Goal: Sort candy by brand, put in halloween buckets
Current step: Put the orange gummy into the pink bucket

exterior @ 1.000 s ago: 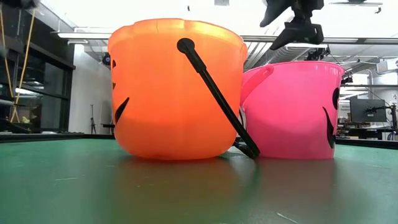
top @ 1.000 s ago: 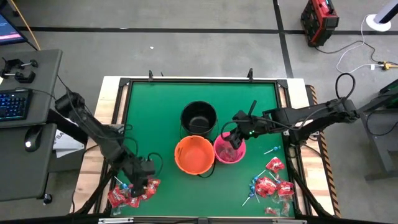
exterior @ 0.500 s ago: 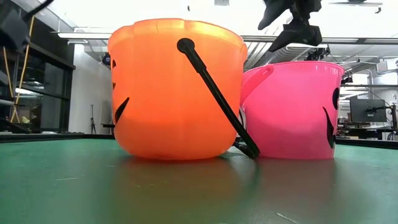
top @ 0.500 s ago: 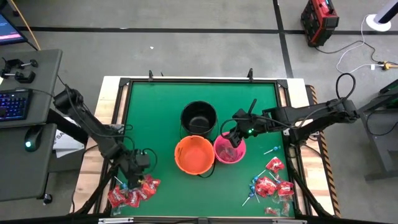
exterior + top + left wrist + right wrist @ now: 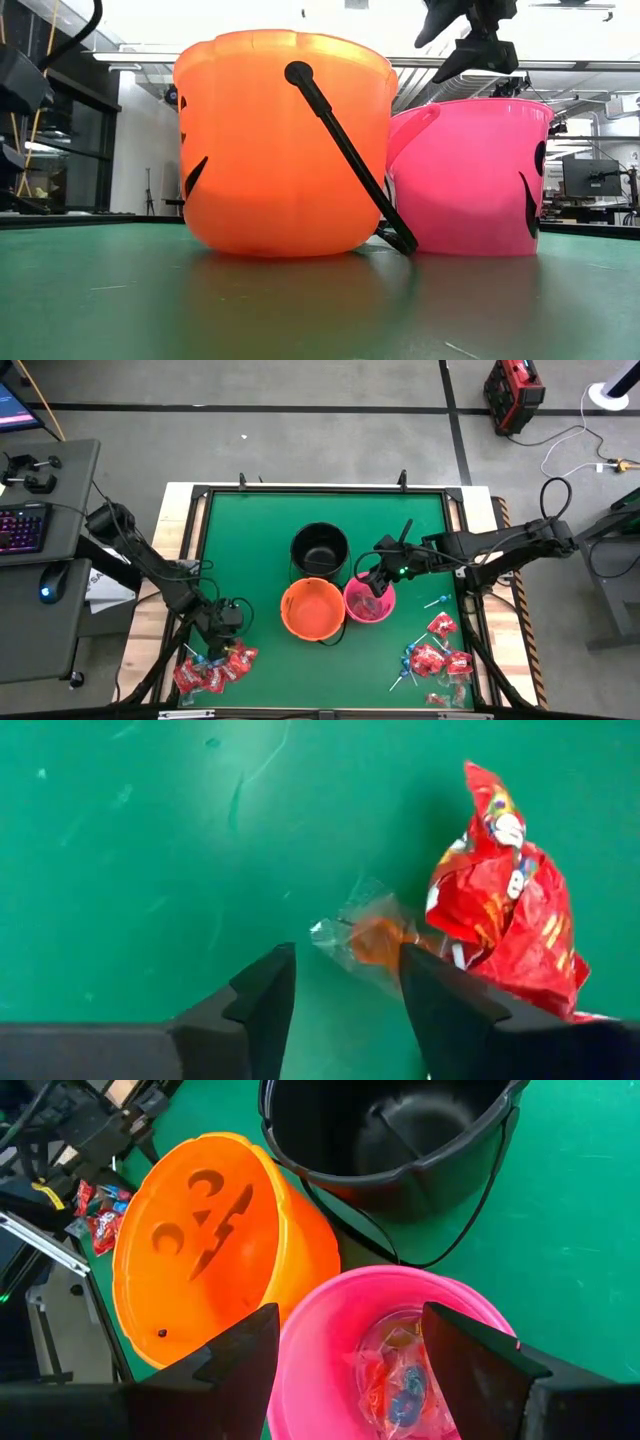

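Overhead, my left gripper [image 5: 222, 632] hung just above the red candy pile [image 5: 212, 670] at the table's near left corner; my right gripper [image 5: 372, 582] waited, spread, over the pink bucket [image 5: 368, 608]. At the left wrist, my fingers stood apart, straddling an orange clear-wrapped sweet [image 5: 372, 942] beside a red packet [image 5: 505, 935]. Best to centre, then pinch low.

Three buckets are clustered mid-surface [image 5: 260, 540]: one bucket [image 5: 320, 548] stands far, a second [image 5: 312, 609] just near of it, and a third [image 5: 369, 600] touching the second's right side. Wrapped sweets [image 5: 392, 1380] lie in the third. The right hand [image 5: 374, 574] is held over the third bucket. One candy pile [image 5: 213, 668] lies at the near left, below the left hand [image 5: 228, 645]. Another pile [image 5: 434, 655] is spread at the near right.
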